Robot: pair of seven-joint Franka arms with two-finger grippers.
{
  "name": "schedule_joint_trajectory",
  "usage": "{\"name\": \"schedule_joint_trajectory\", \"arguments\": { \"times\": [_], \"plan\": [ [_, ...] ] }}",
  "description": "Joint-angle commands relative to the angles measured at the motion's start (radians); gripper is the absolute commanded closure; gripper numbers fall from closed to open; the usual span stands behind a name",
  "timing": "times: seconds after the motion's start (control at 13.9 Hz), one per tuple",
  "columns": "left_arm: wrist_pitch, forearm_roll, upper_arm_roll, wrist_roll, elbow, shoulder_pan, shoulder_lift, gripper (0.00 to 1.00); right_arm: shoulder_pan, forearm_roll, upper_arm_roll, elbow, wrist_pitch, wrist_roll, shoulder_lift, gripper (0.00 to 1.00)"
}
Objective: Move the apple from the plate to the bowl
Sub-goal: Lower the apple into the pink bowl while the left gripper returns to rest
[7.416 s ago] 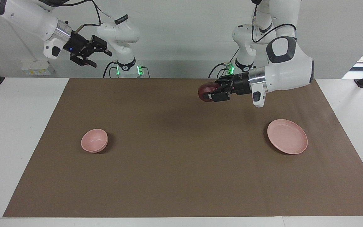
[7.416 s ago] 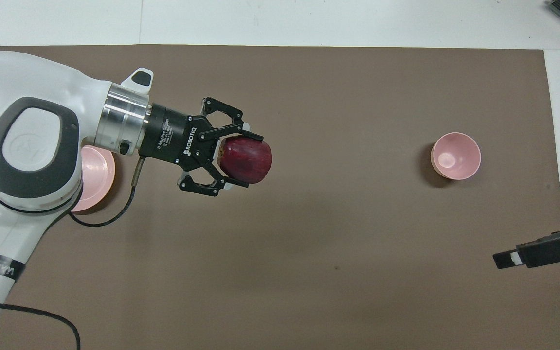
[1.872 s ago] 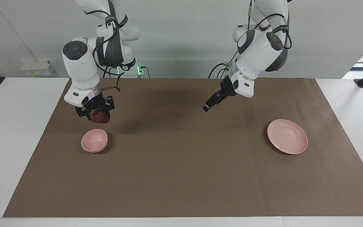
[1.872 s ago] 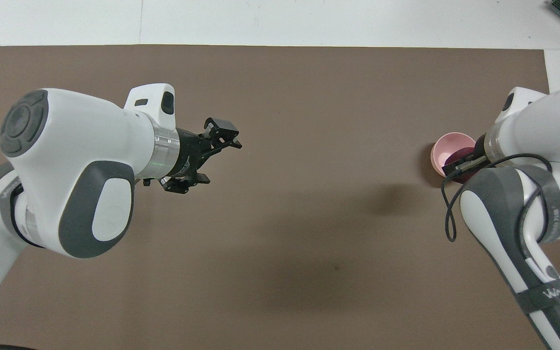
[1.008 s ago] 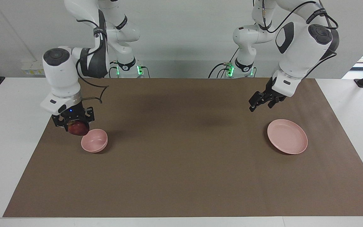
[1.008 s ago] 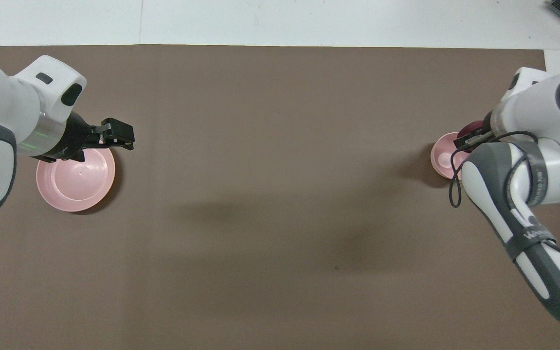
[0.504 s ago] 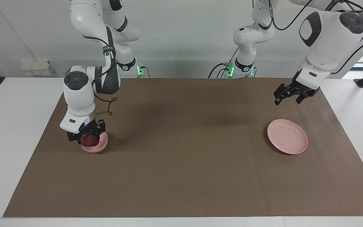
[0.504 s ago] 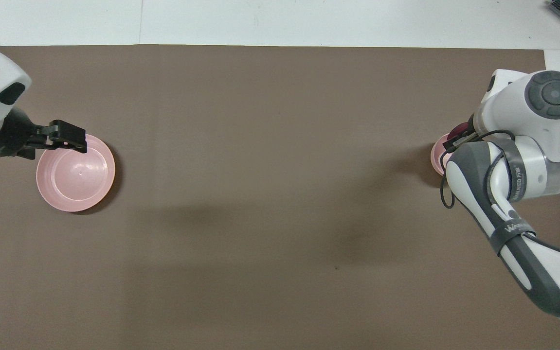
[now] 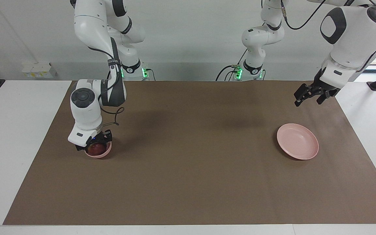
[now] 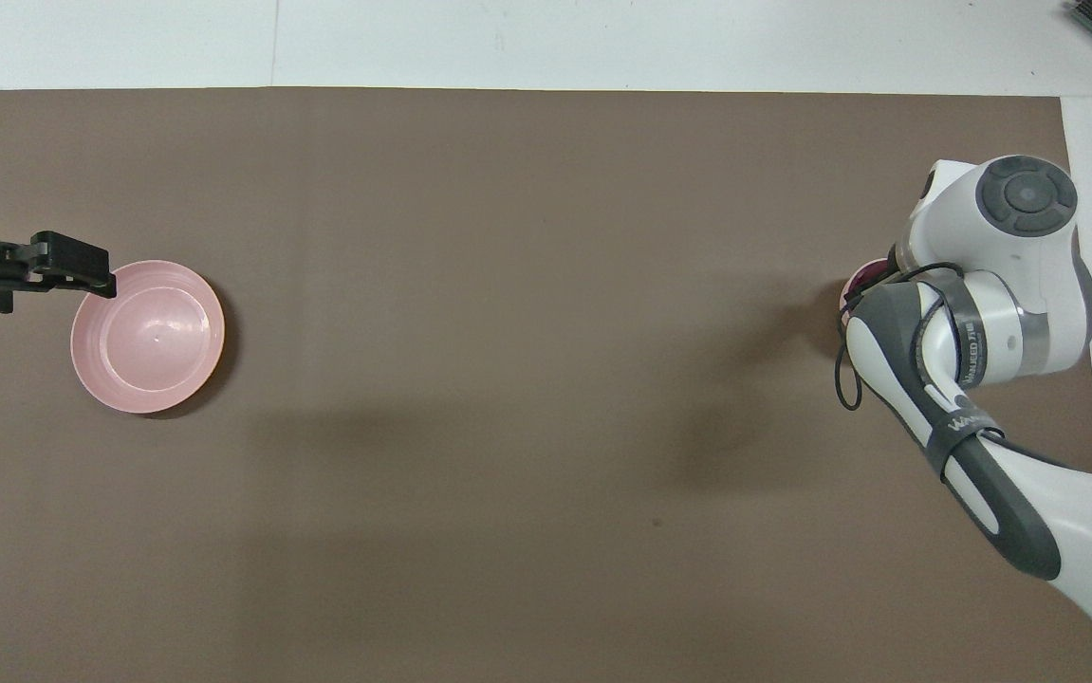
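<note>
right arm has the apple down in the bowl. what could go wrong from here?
1. The right gripper sits low in the small bowl around the apple; lifting before a full release may drag the apple out or tip the bowl.
2. There is little room inside the rim, so opening fingers might push the bowl across the brown mat.
The left gripper waits in the air near the empty plate, no conflict.

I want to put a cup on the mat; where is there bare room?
The mat between the bowl and the plate is bare. It is crowded only at the bowl, where the right hand holds the apple.
</note>
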Motion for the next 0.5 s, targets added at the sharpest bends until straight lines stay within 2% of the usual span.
{"name": "schedule_joint_trajectory", "arguments": {
  "times": [0.0, 0.22, 0.36, 0.43],
  "plan": [
    [-0.045, 0.005, 0.005, 0.023, 0.009, -0.003, -0.010, 0.00, -0.006, 0.015, 0.004, -0.008, 0.014, 0.012, 0.001, 0.75],
    [-0.062, 0.007, 0.008, 0.092, 0.018, 0.001, -0.035, 0.00, -0.014, 0.018, 0.004, -0.017, 0.017, -0.001, 0.002, 0.40],
    [-0.080, 0.007, 0.005, 0.149, 0.019, 0.003, -0.050, 0.00, -0.012, 0.018, 0.004, -0.022, 0.017, 0.006, 0.000, 0.25],
    [-0.091, 0.010, 0.006, 0.149, 0.019, 0.001, -0.050, 0.00, -0.012, 0.018, 0.004, -0.021, 0.017, 0.009, 0.000, 0.08]
  ]
}}
